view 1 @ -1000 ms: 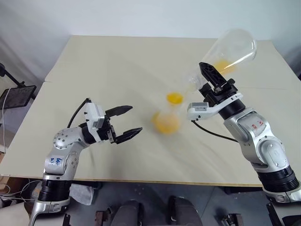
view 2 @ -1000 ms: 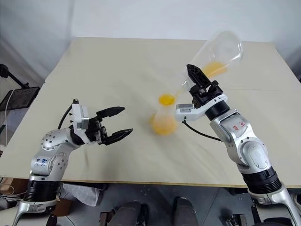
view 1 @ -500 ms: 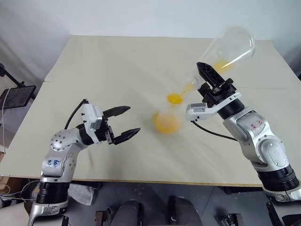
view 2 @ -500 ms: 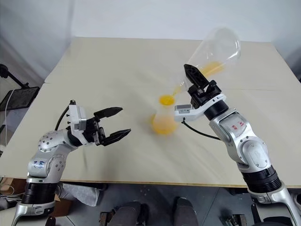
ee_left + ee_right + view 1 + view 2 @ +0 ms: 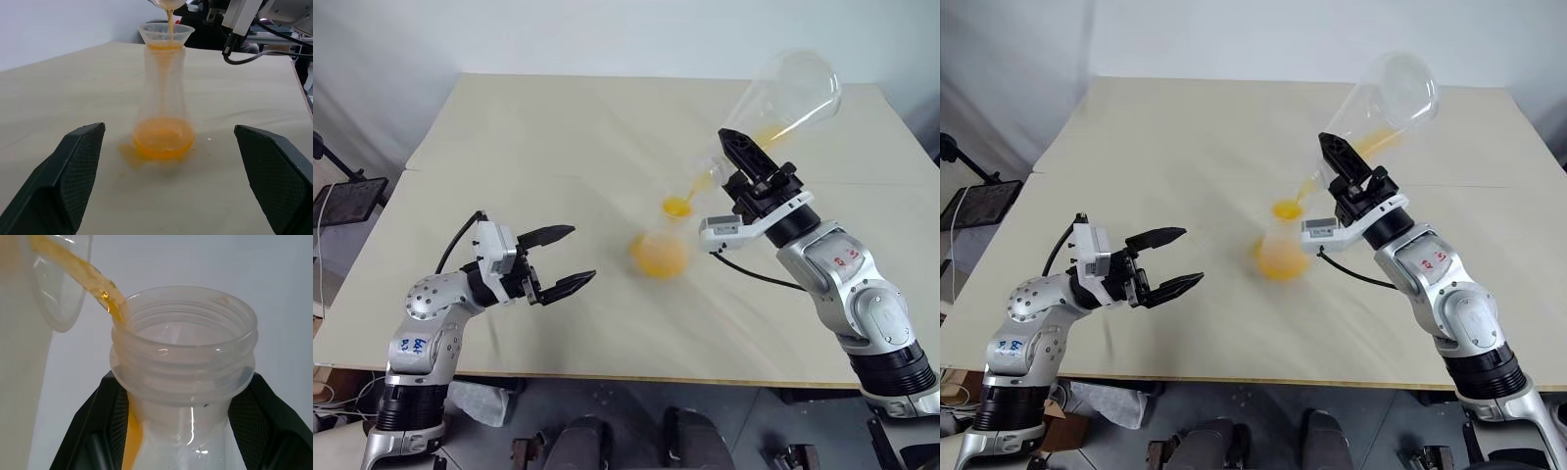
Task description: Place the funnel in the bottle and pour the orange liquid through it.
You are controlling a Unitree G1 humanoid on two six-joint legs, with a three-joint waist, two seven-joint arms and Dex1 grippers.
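Observation:
The bottle (image 5: 658, 251) stands upright mid-table with orange liquid (image 5: 164, 140) pooled in its base. A small clear funnel (image 5: 166, 33) sits in its neck. My right gripper (image 5: 736, 155) is shut on the neck of a large clear flask (image 5: 793, 90), held tilted above and to the right of the bottle. A thin orange stream (image 5: 701, 180) runs from the flask's mouth (image 5: 183, 347) into the funnel. My left gripper (image 5: 560, 259) is open and holds nothing, left of the bottle and pointing at it, a clear gap away.
The beige table (image 5: 558, 127) spreads wide around the bottle, with bare surface behind it and to both sides. A black stand (image 5: 347, 201) sits off the table's left edge. The table's front edge runs just below both arms.
A thin orange stream still runs between the flask's mouth and the funnel. My left arm has moved a little to the left, away from the bottle; my right arm has nearly kept its place.

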